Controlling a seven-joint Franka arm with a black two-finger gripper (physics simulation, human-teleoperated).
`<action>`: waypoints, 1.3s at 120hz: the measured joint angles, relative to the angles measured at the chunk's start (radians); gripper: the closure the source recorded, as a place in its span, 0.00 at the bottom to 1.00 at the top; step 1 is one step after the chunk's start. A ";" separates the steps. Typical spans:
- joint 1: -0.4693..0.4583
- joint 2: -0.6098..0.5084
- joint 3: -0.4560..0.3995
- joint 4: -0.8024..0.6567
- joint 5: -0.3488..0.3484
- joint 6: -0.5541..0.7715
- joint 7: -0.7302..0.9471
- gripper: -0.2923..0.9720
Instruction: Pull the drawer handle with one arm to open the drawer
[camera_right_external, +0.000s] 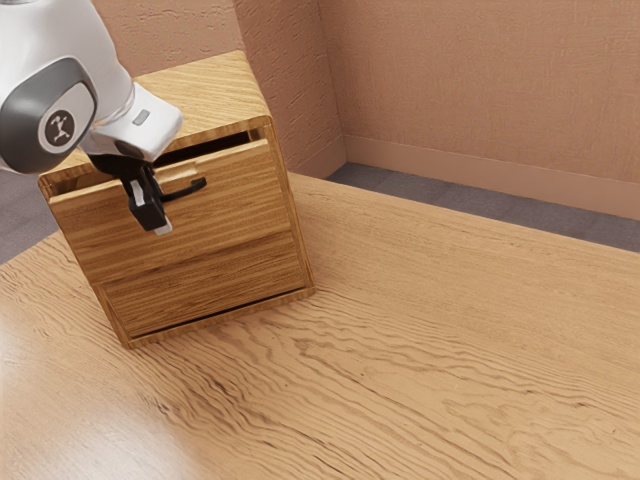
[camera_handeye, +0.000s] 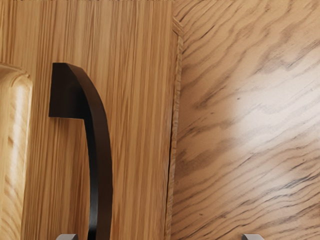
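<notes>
A small wooden cabinet (camera_right_external: 205, 85) stands at the back left of the table. Its top drawer (camera_right_external: 235, 205) sticks out a little, with a dark gap showing above its front. A black curved handle (camera_right_external: 190, 186) is fixed to that front. My gripper (camera_right_external: 147, 205) hangs right at the handle's end, on the exterior view's left. In the wrist view the handle (camera_handeye: 97, 150) runs down close to one grey fingertip (camera_handeye: 67, 236), while the other fingertip (camera_handeye: 252, 236) stands far off over the table. The gripper is open, with the handle inside the fingers' span.
The lower drawer (camera_right_external: 210, 280) sits flush in the cabinet. The wooden table (camera_right_external: 430, 350) stretches wide toward the exterior view's right and front. Pink walls and a grey floor strip (camera_right_external: 480, 200) lie behind.
</notes>
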 joint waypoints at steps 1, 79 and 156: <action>0.000 0.000 0.000 0.000 -0.001 0.000 0.000 0.46; 0.000 -0.031 -0.001 -0.027 -0.046 -0.015 -0.011 0.46; -0.002 -0.092 -0.018 -0.072 -0.091 -0.024 -0.015 0.48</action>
